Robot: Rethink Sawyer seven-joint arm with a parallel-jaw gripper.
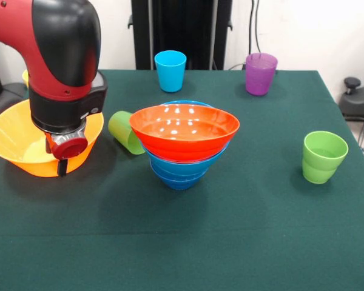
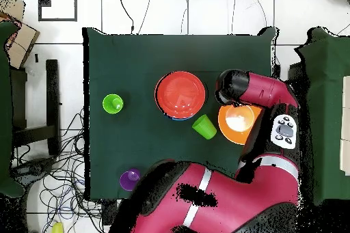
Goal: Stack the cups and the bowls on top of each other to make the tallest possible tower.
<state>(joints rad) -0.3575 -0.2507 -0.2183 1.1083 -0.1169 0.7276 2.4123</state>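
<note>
I can't tell the jaws' state: the gripper [image 1: 62,159] hangs inside the yellow-orange bowl [image 1: 15,145], with only a dark tip showing below the red wrist cap. That bowl sits at the bench [image 1: 230,242] edge, apart from the tower [image 1: 183,142]. The tower has the orange-red bowl [image 1: 185,130] on top and blue bowls nested under it. One green cup [image 1: 126,132] lies tipped just beside the tower, possibly touching. Upright cups: green [image 1: 323,157] off to the other side, light blue [image 1: 170,70] and purple [image 1: 260,73] near the pedestal end.
</note>
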